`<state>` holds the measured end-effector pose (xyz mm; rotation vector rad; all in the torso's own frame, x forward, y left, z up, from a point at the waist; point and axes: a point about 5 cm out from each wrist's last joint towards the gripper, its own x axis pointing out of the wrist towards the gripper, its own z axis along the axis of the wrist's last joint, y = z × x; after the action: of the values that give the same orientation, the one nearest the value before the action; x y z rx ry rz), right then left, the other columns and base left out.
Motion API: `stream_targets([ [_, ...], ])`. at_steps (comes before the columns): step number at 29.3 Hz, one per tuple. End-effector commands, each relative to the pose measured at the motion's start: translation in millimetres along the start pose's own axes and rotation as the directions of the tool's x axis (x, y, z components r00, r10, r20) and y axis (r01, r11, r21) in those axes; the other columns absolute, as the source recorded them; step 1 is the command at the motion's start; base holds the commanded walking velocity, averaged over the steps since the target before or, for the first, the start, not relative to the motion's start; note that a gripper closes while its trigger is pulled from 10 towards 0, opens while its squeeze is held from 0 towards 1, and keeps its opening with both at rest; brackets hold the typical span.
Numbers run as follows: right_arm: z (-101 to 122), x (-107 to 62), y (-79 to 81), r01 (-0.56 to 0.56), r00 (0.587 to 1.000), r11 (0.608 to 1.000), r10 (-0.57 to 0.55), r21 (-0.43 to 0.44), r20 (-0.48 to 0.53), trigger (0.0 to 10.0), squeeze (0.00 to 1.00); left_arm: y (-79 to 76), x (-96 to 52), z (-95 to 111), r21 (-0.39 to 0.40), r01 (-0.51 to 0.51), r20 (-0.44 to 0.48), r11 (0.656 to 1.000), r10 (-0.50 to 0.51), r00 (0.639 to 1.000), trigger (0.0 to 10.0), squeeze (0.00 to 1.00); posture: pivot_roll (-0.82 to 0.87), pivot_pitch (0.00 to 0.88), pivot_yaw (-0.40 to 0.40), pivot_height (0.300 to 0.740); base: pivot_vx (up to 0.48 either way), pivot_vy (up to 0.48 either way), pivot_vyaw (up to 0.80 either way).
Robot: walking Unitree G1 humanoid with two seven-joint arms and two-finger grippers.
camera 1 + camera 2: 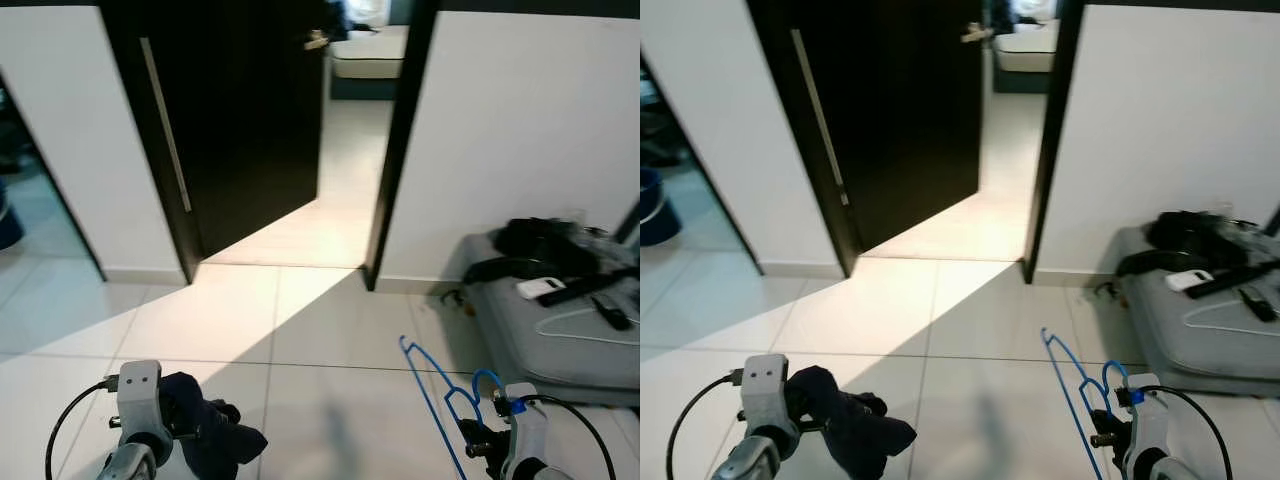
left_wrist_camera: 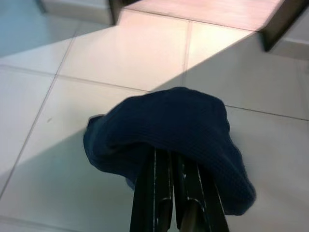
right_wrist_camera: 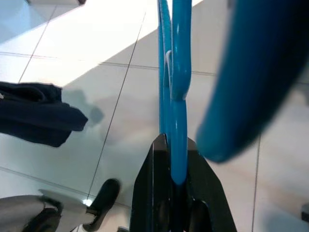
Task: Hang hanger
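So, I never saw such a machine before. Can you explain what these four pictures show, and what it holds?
This is a walking robot with two arms. Two pictures come from cameras in its head, looking down at a tiled floor and an open dark door. The other two come from cameras on its wrists. The left gripper is shut on a dark blue cloth. The right gripper is shut on a blue hanger. To the right, a grey suitcase lies on the floor with black things and a white hanger on it.

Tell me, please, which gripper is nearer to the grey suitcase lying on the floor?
Right. The right gripper, shut on the blue hanger, is just beside the grey suitcase. The left gripper, shut on a dark blue cloth, is across the floor from it.
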<state>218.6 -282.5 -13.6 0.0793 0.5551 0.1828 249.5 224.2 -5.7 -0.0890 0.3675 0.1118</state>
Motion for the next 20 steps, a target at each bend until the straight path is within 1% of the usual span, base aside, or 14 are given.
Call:
stream_targets([
  [1,0,1.4,-1.5,0.020,1.000,1.000,-0.020,0.011,-0.006,10.0,0.00,-2.4,4.9,4,0.004,0.003,0.007,1.000,-0.003,1.000,10.0,0.00,0.01,0.024,-0.038,0.740,0.000,0.000,0.77],
  [2,3,3.5,-1.5,0.024,1.000,1.000,-0.024,0.012,-0.006,10.0,0.00,-4.0,7.5,5,0.004,0.003,0.003,1.000,-0.003,1.000,10.0,0.00,0.02,0.001,-0.049,0.740,0.000,0.000,0.76],
  [6,7,6.9,-1.7,0.030,1.000,1.000,-0.030,0.010,-0.007,10.0,0.00,-7.7,11.7,8,0.004,0.004,-0.002,1.000,-0.004,1.000,10.0,0.00,0.02,0.000,-0.062,0.740,0.000,0.000,0.76],
  [7,11,9.9,-2.1,0.035,0.999,0.999,-0.035,0.009,-0.012,10.0,0.00,-11.1,15.3,10,0.005,0.003,-0.002,1.000,-0.003,1.000,10.0,0.00,0.04,0.000,-0.085,0.740,0.000,0.000,0.76],
  [12,13,12.0,-2.1,0.039,0.999,0.999,-0.039,0.008,-0.016,10.0,0.00,-13.3,17.9,12,0.003,-0.005,0.001,1.000,0.005,1.000,10.0,0.00,0.04,0.000,-0.094,0.740,0.000,0.000,0.76],
  [15,14,12.1,-3.1,0.037,0.999,0.999,-0.037,0.006,-0.018,10.0,0.00,-13.1,19.2,13,-0.003,-0.017,0.007,1.000,0.017,1.000,10.0,0.00,0.06,0.000,-0.115,0.740,0.000,0.000,0.76],
  [17,17,12.1,-3.6,0.022,1.000,1.000,-0.022,-0.003,-0.011,10.0,0.00,-12.9,20.3,17,0.011,-0.013,0.028,1.000,0.012,1.000,10.0,0.00,0.06,0.000,-0.125,0.740,0.000,0.000,0.76],
  [20,17,12.2,-3.4,0.016,1.000,1.000,-0.016,-0.007,-0.010,10.0,0.00,-12.6,20.6,18,0.014,-0.012,0.034,1.000,0.011,0.999,10.0,0.00,0.06,0.000,-0.126,0.740,0.000,0.000,0.76],
])
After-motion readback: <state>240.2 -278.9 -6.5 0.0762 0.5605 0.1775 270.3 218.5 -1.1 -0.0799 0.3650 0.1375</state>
